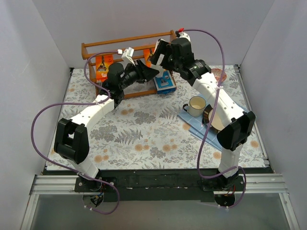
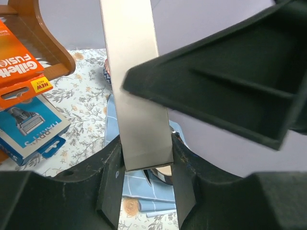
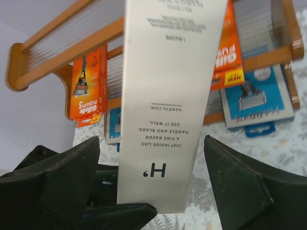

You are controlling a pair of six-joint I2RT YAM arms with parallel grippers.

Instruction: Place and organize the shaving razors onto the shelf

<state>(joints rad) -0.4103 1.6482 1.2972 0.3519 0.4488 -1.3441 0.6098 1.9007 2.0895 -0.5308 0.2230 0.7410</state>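
The slim long white box [image 2: 136, 86] stands upright between my left gripper's [image 2: 147, 148] fingers, which are shut on its lower end; it also shows in the right wrist view [image 3: 168, 96]. My right gripper [image 3: 152, 143] is open wide, one finger on each side of the box, not touching it. In the top view both grippers, left [image 1: 147, 72] and right [image 1: 158, 52], meet in front of the shelf [image 1: 96, 46]. Two orange packs [image 3: 86, 86] [image 3: 230, 48] stand on the shelf's tier above two blue cards.
A white mug [image 1: 195, 105] and a dark-rimmed dish [image 1: 213, 120] rest on a blue cloth [image 1: 199, 127] at the right. A small peach object [image 1: 218, 74] lies at the back right. White walls enclose the floral table [image 1: 144, 139].
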